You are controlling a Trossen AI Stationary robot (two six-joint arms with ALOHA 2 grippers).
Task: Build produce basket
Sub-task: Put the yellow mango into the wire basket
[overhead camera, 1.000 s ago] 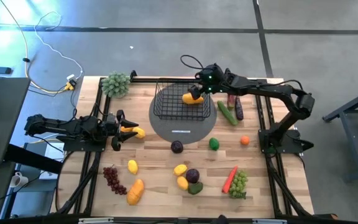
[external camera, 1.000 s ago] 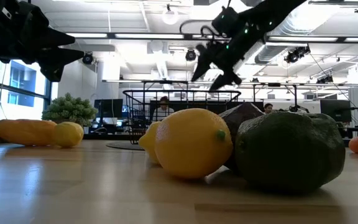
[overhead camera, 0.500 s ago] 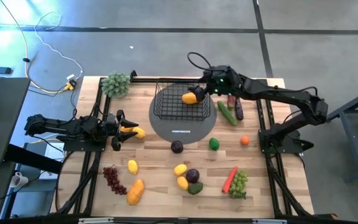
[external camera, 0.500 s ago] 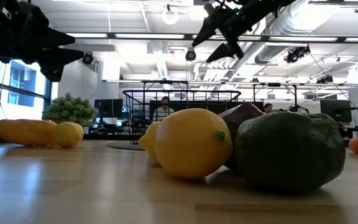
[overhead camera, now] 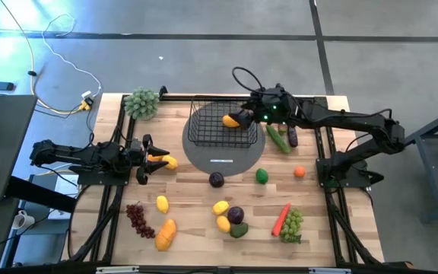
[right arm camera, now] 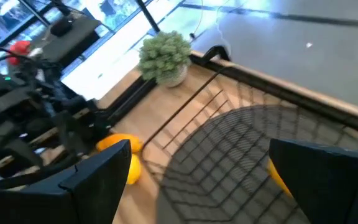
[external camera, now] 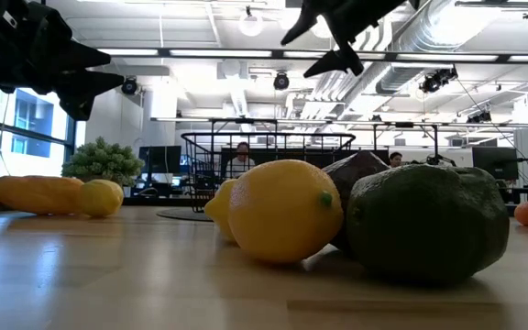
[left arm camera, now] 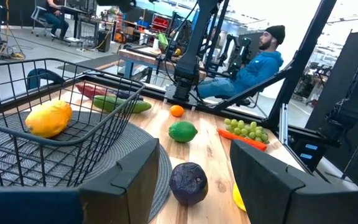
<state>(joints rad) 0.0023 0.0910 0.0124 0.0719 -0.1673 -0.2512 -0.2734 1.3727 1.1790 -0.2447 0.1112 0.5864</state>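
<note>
so far one mango point(overhead camera: 233, 120) lies in the basket point(overhead camera: 204, 125), which sits on the grey disc point(overhead camera: 220, 158) at the table's point(overhead camera: 188, 209) far middle. right gripper point(overhead camera: 251, 111) hangs above the basket's right rim, fingers spread and empty. left gripper point(overhead camera: 144, 158) waits well above the table at the left edge, fingers parted, a lemon point(overhead camera: 170, 162) just beside them. most produce is loose on the wood: plum point(overhead camera: 217, 180), lime point(overhead camera: 261, 176), grapes point(overhead camera: 138, 218), carrot point(overhead camera: 280, 218), cucumber point(overhead camera: 277, 138). main risks, as i judge them: round fruit rolling off when nudged by a fingertip, and an arm clipping the wire rim and dragging the basket off its disc.
</note>
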